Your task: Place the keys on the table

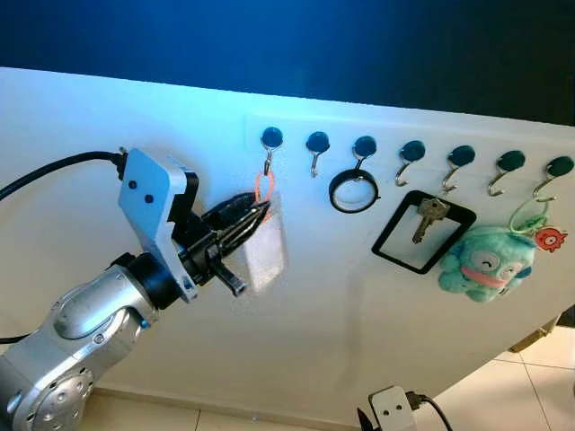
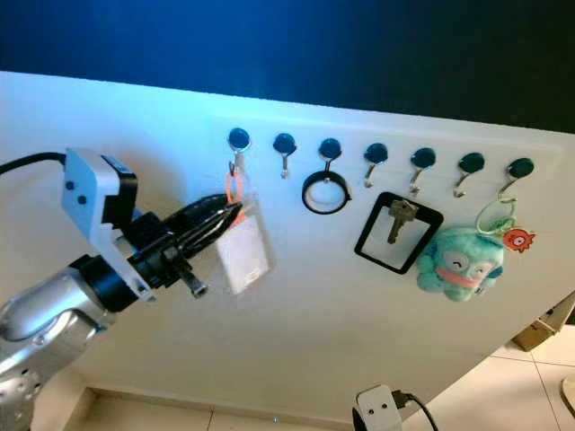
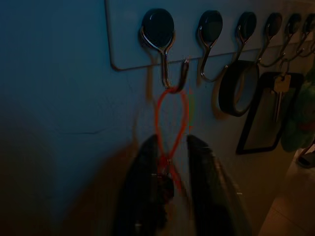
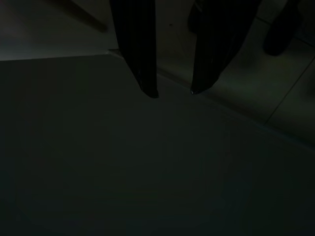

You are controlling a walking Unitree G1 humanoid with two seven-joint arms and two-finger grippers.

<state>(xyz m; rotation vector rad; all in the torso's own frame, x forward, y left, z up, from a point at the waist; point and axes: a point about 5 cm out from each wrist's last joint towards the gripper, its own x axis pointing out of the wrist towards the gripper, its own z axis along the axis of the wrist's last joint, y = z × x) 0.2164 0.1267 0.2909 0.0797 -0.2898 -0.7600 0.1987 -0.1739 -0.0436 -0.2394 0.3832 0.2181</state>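
Note:
An orange cord loop [image 1: 263,187] hangs from the leftmost hook [image 1: 270,139] on the white wall and carries a clear card holder [image 1: 262,250]. My left gripper [image 1: 262,209] is raised to it. In the left wrist view its fingers [image 3: 147,162] stand slightly open on either side of the orange cord loop [image 3: 172,118], just below the hook [image 3: 165,59]. A silver key [image 1: 429,215] hangs on a hook further right, inside a black frame [image 1: 400,254]. My right gripper [image 4: 172,92] hangs low and open over a dim floor.
A row of several dark-capped hooks runs along the wall. A black ring [image 1: 354,190] hangs on the third hook, and a teal plush toy [image 1: 485,262] with a red charm [image 1: 550,239] near the right end. Tiled floor [image 1: 521,395] lies below right.

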